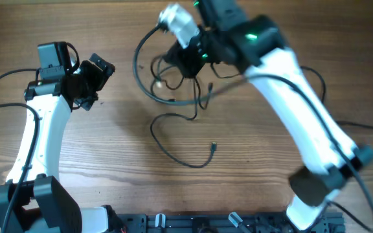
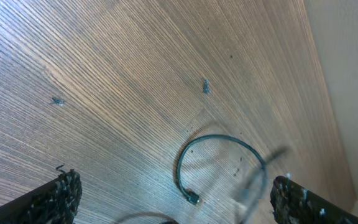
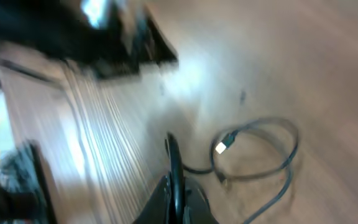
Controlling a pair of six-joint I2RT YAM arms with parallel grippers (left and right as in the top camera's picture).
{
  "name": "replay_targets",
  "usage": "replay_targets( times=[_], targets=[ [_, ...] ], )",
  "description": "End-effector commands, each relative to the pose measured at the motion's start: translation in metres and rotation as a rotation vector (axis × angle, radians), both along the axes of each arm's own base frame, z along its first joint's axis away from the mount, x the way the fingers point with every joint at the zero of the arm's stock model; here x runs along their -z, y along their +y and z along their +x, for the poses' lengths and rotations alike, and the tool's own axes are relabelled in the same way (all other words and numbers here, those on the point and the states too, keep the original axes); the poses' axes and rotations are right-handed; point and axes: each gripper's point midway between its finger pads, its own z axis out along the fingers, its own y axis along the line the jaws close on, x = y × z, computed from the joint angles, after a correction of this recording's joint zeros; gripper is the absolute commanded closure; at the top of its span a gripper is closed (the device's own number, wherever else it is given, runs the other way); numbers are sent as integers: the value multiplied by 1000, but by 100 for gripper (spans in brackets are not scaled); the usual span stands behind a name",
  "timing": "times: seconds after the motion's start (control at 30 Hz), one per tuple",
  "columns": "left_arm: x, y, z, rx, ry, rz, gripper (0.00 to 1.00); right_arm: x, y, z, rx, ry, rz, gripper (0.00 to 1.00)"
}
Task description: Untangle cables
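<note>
A wood-grain tabletop (image 1: 109, 149) is shown, with a tangle of thin black cables (image 1: 173, 87) gathered near its far middle. Nearer the front, one cable (image 1: 173, 152) is laid on the wood in an open curve, ended by a small plug (image 1: 214, 147). Thicker black wires (image 1: 368, 125) are trailed across the tabletop at the right edge.

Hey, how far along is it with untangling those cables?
Early. One cable trails mostly clear of the tangle. The right gripper is in the tangle, jaws apparently shut on a strand, though blurred. The left gripper hangs open, empty. The rest looks knotted together.
</note>
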Motion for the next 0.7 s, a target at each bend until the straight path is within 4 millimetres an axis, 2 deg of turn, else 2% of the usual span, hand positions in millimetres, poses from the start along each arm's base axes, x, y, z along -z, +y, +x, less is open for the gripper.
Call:
replay_targets(
  times=[0.0, 0.07, 0.17, 0.23, 0.33, 0.53, 0.57, 0.67],
  targets=[
    [-1, 2, -1, -13, 2, 4, 1, -73, -20, -8, 215, 13, 189, 96],
    [-1, 2, -1, -13, 2, 3, 1, -97, -33, -8, 329, 23, 262, 96],
    [0, 1, -3, -11, 13, 2, 2, -112, -49, -9, 489, 108, 352, 96],
    [1, -3, -5, 23, 17, 12, 5, -108, -52, -8, 535, 146, 355, 96],
    [3, -17, -7, 104, 14, 40, 8, -97, -70, 7, 703, 186, 355, 96],
    [4, -52, -10, 273, -12, 56, 11, -116, -78, 22, 690, 210, 473, 96],
    [6, -64, -13, 314, -15, 56, 11, -122, -85, 27, 684, 239, 516, 96],
    [10, -76, -13, 344, -29, 57, 11, -125, -90, 34, 615, 353, 594, 96]
  ],
)
